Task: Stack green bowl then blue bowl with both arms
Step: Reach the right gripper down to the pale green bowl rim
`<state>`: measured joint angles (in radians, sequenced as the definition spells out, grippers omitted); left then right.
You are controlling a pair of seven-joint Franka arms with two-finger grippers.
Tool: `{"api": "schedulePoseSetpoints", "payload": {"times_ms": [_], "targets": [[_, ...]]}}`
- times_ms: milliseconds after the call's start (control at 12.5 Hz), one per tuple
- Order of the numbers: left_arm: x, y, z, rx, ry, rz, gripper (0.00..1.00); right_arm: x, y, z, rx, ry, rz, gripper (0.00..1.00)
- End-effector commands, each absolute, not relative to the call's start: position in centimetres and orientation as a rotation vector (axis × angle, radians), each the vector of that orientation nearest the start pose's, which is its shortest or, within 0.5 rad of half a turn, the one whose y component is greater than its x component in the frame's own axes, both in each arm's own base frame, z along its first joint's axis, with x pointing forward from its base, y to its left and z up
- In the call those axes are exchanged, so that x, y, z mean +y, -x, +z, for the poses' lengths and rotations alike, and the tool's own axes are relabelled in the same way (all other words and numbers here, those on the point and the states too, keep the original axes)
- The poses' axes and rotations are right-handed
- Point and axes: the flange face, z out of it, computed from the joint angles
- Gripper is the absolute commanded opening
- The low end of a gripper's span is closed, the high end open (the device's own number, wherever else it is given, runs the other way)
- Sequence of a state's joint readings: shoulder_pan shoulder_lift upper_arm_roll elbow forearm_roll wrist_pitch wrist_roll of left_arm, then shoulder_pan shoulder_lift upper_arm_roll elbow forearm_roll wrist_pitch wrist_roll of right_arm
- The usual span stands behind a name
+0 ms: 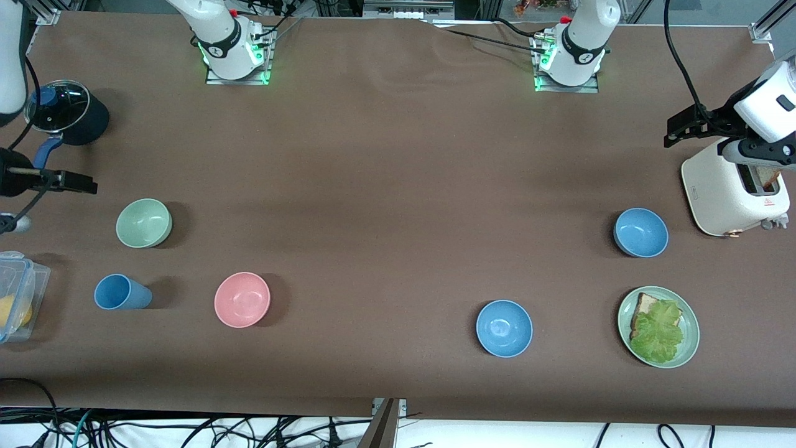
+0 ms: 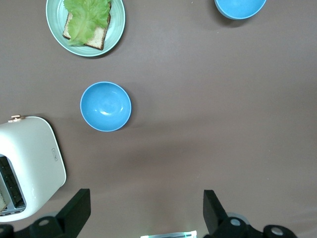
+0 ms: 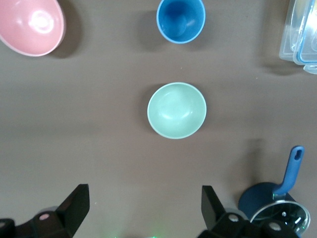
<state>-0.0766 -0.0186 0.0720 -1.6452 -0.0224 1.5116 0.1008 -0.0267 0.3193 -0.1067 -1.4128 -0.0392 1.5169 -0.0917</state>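
The pale green bowl [image 1: 143, 223] [image 3: 177, 110] sits upright and empty toward the right arm's end of the table. Two look-alike blue bowls stand toward the left arm's end: one blue bowl [image 1: 641, 232] [image 2: 105, 106] beside the toaster, the other blue bowl [image 1: 504, 328] [image 2: 240, 7] nearer the front camera. My right gripper [image 1: 79, 183] [image 3: 145, 196] hangs open and empty over bare table between the pot and the green bowl. My left gripper [image 1: 676, 130] [image 2: 147, 198] hangs open and empty over bare table beside the toaster.
A pink bowl [image 1: 242, 299] and a blue cup [image 1: 121, 292] stand near the green bowl. A lidded dark pot [image 1: 65, 112] and a plastic box [image 1: 18, 298] sit at the right arm's end. A white toaster [image 1: 727, 193] and a green plate [image 1: 691, 333] of bread and lettuce sit at the left arm's end.
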Motion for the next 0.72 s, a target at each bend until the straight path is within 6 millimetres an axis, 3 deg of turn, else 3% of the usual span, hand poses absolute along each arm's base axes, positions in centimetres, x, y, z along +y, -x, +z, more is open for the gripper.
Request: {"api": "schedulePoseSetpoints", "payload": {"times_ms": [0,160,321,481,641], "targets": [[-0.3,-54.2,59.7,0.149,3.169,0.197,1.00,-9.2,-64.1,47.1,0.061,3.170,0.377,1.00],[-0.2,-54.3,59.6,0.147,3.167,0.200,1.00,-10.2,-64.8,43.7,0.082,3.159,0.422,1.00],[-0.1,-54.4,59.4,0.144,3.166,0.204,1.00,-12.5,-65.3,39.4,0.155,3.094,0.453,1.00],[0.3,-54.6,59.0,0.134,3.166,0.214,1.00,-15.0,-65.3,36.1,0.123,3.078,0.464,1.00],[1.8,-54.8,58.6,0.105,3.169,0.216,1.00,-17.4,-64.6,32.9,0.120,3.058,0.481,1.00]]}}
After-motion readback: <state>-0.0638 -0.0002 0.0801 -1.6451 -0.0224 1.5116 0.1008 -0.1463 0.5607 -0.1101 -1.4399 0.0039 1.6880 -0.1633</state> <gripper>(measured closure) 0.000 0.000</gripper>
